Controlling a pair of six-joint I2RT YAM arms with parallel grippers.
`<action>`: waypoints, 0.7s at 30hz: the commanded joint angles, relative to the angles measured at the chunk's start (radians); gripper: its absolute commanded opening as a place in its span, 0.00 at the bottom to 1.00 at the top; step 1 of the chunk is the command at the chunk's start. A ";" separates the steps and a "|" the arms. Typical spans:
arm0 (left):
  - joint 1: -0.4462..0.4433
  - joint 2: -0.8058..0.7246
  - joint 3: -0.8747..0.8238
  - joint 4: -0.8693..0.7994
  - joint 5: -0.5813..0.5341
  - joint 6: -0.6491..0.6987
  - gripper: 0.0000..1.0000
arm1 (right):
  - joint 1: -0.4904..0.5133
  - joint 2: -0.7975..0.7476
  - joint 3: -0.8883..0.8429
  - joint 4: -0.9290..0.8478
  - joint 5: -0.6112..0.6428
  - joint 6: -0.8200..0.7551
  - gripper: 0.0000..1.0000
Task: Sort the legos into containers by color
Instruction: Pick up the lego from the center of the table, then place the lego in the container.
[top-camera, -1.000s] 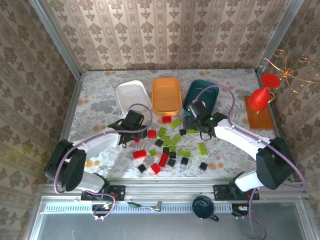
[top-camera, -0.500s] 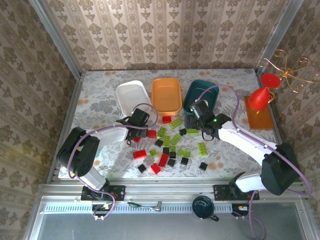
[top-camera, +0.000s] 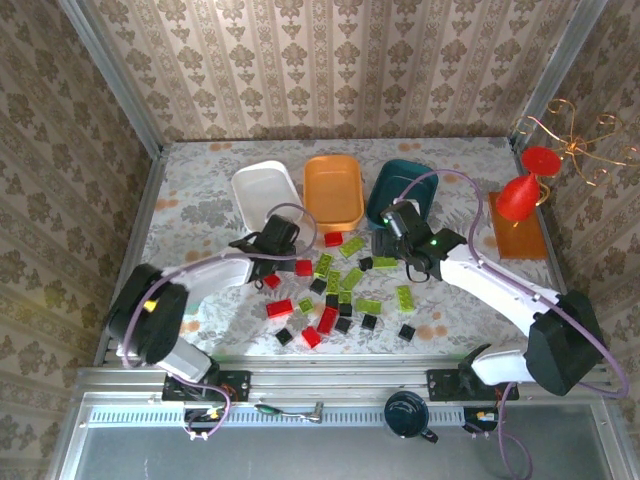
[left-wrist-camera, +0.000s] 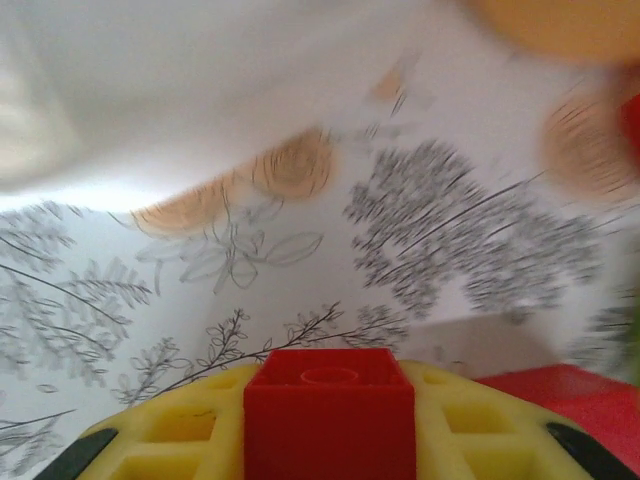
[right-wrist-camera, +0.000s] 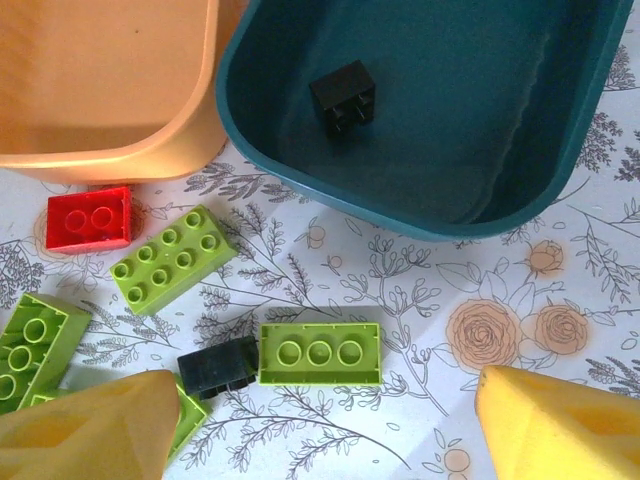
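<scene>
- While the sort has barely begun, the table (top-camera: 200, 200) carries almost all the work that is left, with loose pieces strewn on its floral cloth in front of the tubs.
- The legos (top-camera: 335, 290) lie as a scatter of red, lime-green and black between the two arms. They are near the tubs' front rims but outside them, and roughly two dozen look unsorted.
- Of the three containers along the back, the white tub (top-camera: 262, 185) and the orange tub (top-camera: 333, 185) look empty from above. The teal tub (right-wrist-camera: 480, 150), rightmost, holds a single piece. I judge that black is settled for teal, while red and green have no tub yet.
- The left gripper (top-camera: 270, 242) sits just in front of the white tub, at the left edge of the scatter. Its jaws are clamped tight on one piece, with a yellow pad on either side in the wrist view.
- The right gripper (right-wrist-camera: 330, 430) hangs over the bricks just before the teal tub's near rim, its fingers spread wide with nothing between them.
- Below that gap lies a lime-green three-stud brick (right-wrist-camera: 320, 353), with a loose black brick (right-wrist-camera: 215, 367) at its left end, touching or nearly so. Either could be the right arm's next pick.
- The red brick (left-wrist-camera: 328, 405) in the left grip sits studs up. Whether it is off the cloth I cannot tell, and it has no tub yet.
- The black brick (right-wrist-camera: 343, 96) on the teal tub's floor is the only piece visibly sorted.
</scene>
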 joint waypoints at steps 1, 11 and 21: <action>0.010 -0.134 0.053 -0.048 -0.027 0.013 0.30 | 0.000 -0.021 -0.022 -0.011 0.037 0.012 0.80; 0.263 0.098 0.345 -0.105 0.076 0.078 0.29 | 0.000 -0.024 -0.053 -0.005 0.012 0.035 0.80; 0.323 0.394 0.586 -0.167 0.115 0.069 0.29 | -0.001 -0.082 -0.103 -0.034 0.000 0.043 0.80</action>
